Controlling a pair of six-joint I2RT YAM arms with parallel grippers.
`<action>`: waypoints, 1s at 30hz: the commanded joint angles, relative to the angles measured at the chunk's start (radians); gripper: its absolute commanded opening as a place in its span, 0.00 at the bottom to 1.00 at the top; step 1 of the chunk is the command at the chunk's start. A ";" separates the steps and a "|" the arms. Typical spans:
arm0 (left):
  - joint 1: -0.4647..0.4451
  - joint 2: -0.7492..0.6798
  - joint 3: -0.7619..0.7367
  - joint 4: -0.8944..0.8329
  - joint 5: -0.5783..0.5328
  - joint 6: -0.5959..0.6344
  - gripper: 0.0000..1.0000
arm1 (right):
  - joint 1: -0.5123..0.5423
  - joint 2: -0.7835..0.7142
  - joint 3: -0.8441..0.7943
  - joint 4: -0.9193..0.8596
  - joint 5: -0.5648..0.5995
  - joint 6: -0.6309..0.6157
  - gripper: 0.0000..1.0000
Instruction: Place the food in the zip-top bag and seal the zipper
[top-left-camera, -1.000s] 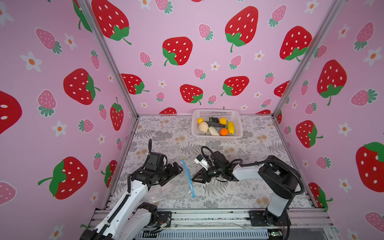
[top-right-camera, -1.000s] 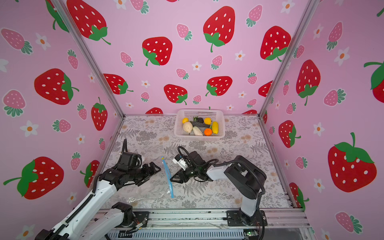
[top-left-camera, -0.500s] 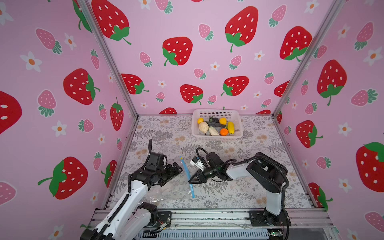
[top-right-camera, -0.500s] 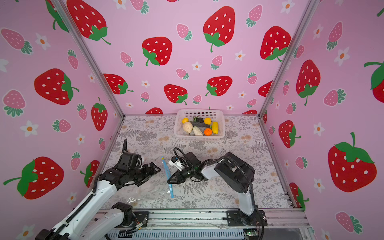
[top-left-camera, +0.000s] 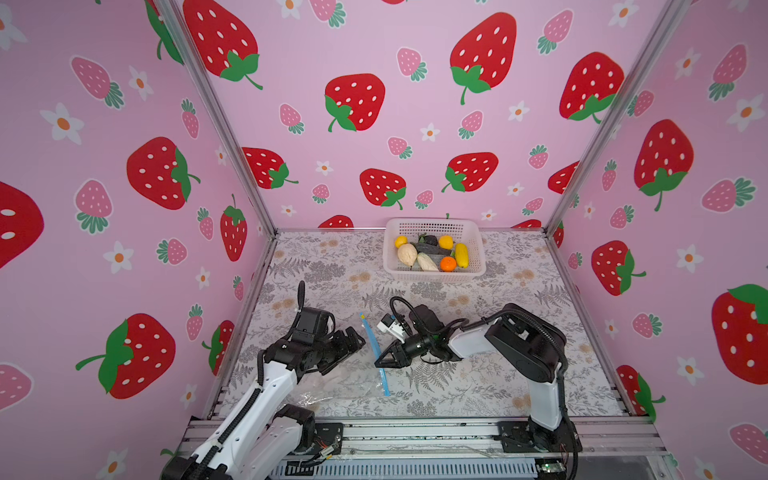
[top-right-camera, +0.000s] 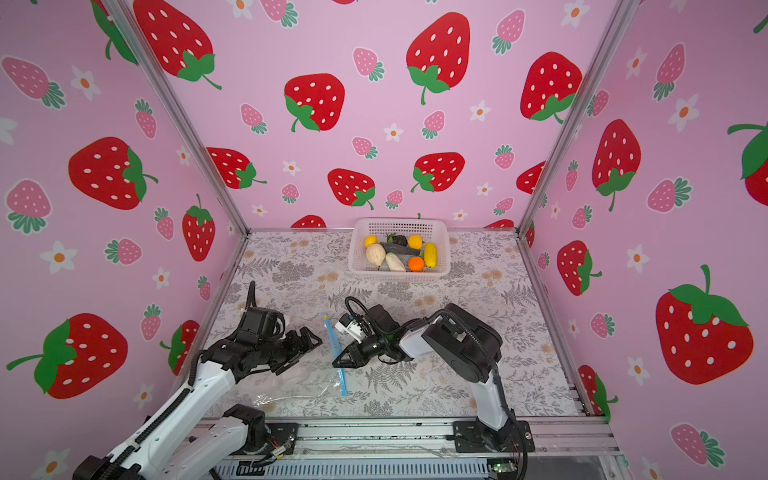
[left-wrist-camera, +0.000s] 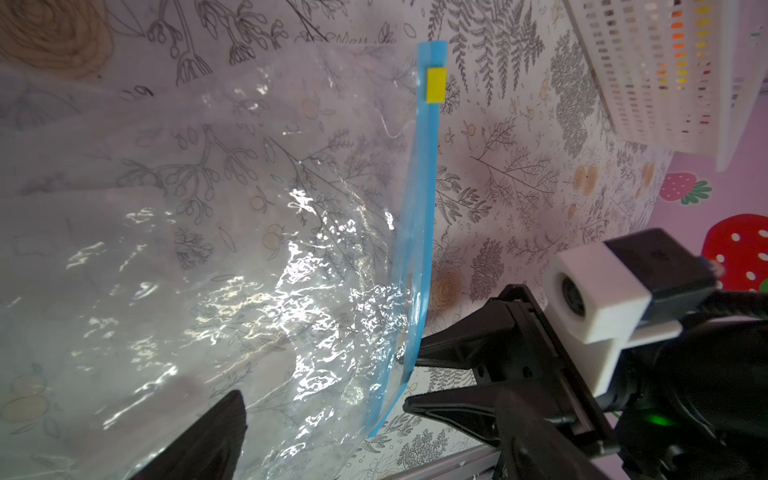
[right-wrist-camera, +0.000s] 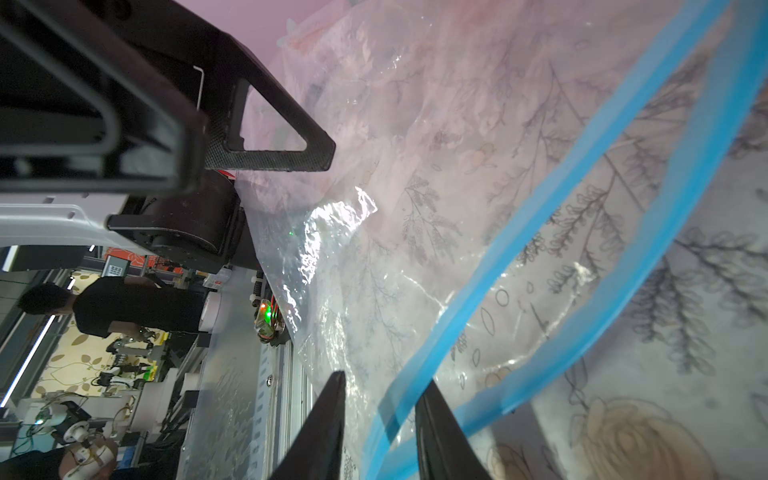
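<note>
Left wrist view: the zip-top bag (left-wrist-camera: 208, 228) is seen spread flat and crinkled on the tabletop (left-wrist-camera: 519, 187), with the zipper (left-wrist-camera: 422, 208) along its right edge and the yellow tab (left-wrist-camera: 436, 85) at the strip's far end. The right pincer (left-wrist-camera: 412, 374) is set at the near half of that strip. In the right wrist view the two blue lips are parted, and one lip is seen between the narrowly spaced fingers (right-wrist-camera: 326, 436); a gap is visible beside it, so no firm grip is shown. In both top views the bag is placed near and left of centre, and the left pincer (top-left-camera: 347, 353) is held wide above it, with nothing gripped. The food (top-left-camera: 430, 251) is gathered in the white basket (top-left-camera: 434, 276) at the far edge, well apart from the bag.
</note>
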 joint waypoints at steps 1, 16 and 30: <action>0.001 -0.008 -0.009 0.011 -0.001 -0.019 0.96 | 0.011 0.022 0.017 0.060 -0.033 0.029 0.25; 0.001 0.008 0.014 0.031 -0.002 -0.023 0.95 | -0.007 -0.052 -0.034 0.076 0.016 0.015 0.04; -0.043 0.143 0.210 0.060 -0.055 0.059 0.91 | -0.059 -0.159 -0.065 0.098 0.194 -0.049 0.01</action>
